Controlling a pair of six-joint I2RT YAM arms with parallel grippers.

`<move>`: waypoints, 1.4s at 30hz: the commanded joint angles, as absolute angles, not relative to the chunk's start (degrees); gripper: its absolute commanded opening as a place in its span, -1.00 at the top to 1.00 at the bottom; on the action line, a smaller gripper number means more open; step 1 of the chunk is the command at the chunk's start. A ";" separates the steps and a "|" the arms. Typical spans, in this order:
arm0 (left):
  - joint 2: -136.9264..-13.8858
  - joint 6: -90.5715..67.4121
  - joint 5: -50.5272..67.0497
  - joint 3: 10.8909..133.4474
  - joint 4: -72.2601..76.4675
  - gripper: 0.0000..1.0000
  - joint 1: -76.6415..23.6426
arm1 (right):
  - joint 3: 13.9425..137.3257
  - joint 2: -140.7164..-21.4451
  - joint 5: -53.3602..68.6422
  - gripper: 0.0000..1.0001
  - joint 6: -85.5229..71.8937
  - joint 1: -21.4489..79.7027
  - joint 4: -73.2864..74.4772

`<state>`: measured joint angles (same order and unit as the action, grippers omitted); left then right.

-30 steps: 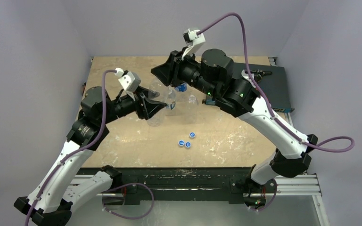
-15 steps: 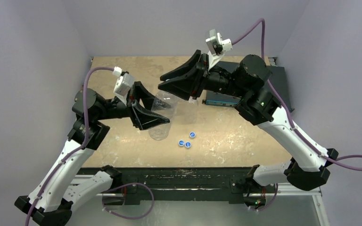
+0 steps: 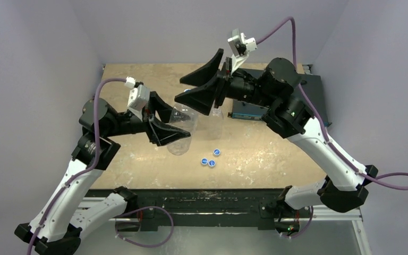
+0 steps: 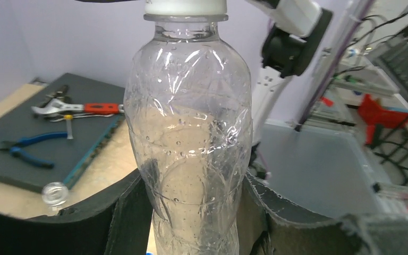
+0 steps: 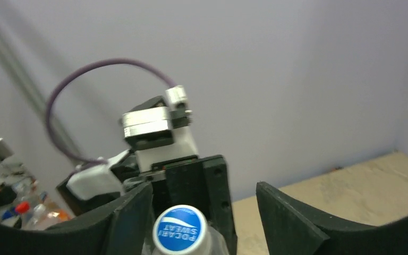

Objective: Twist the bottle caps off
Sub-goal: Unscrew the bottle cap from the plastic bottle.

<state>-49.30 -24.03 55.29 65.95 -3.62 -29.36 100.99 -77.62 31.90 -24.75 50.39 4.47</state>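
Top external view: one crinkled clear bottle [image 3: 179, 147] raised off the table [image 3: 138, 79] and tilted, pinched around its lower body by the left gripper [image 3: 183, 126], fingers pressed into both sides. Right gripper [image 3: 180, 89] at the bottle's top, fingers spread to either side of the one cap [image 5: 180, 236] on its neck, with a gap on each side in the right wrist view; cap blue on top with white lettering. Three loose blue caps on the table near the front: one [image 3: 217, 152] slightly apart, two [image 3: 204, 161] [image 3: 211, 163] touching or nearly so. One second bottle [image 3: 217, 114] upright on the table, uncapped, just behind the held one. Any further bottles hidden behind the right gripper. Left wrist view: dark mat [image 4: 10, 122] with pliers [image 4: 24, 149] and a wrench [image 4: 66, 109].
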 commanded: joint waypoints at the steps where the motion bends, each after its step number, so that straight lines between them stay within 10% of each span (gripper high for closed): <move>1: -48.69 -10.17 43.81 69.72 -12.10 0.74 -29.70 | 104.70 -77.34 11.63 -0.77 -24.69 50.51 11.96; 19: -49.01 2.77 15.32 68.67 -17.50 0.75 -29.75 | 118.23 -87.24 -17.13 -0.88 -23.42 59.49 21.47; 42: -48.95 2.00 15.58 69.14 -17.22 0.75 -29.71 | 118.83 -90.79 -14.02 0.71 -24.61 59.95 20.09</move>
<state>-49.06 2.20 16.01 67.81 -19.00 -29.65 118.63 -91.81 -15.92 -23.92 59.66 22.22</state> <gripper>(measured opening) 0.498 0.362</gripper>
